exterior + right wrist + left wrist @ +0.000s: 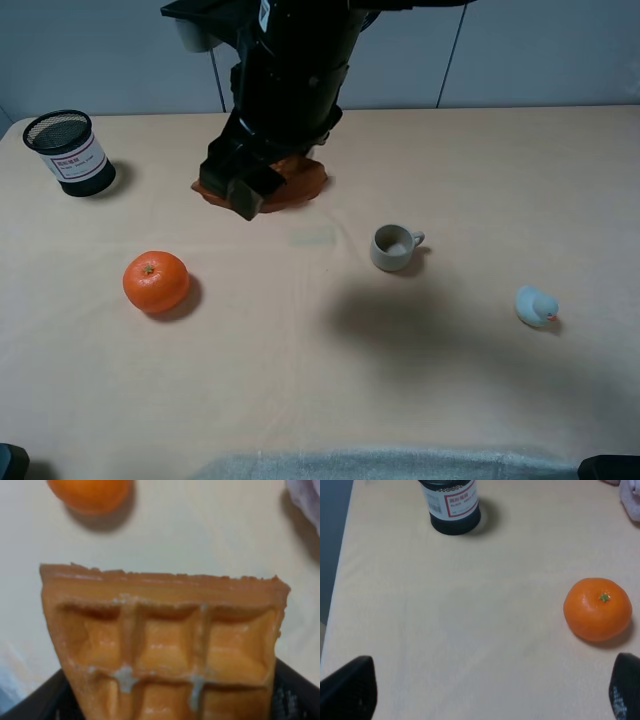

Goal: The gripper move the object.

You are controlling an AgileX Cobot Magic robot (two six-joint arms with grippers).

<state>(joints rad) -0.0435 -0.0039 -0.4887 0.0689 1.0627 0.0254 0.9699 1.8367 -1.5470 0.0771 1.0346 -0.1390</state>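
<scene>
Right gripper point(165, 707) fingers point(297, 697) pinching waffle wedge point(165, 640), wide edge outward

a pale beige table point(100, 400) (soft shadows on it) stands before a grey-blue panelled wall point(550, 50).

Bulky glossy black arm point(290, 80) with dark, blocky end effector point(247, 196)
</scene>
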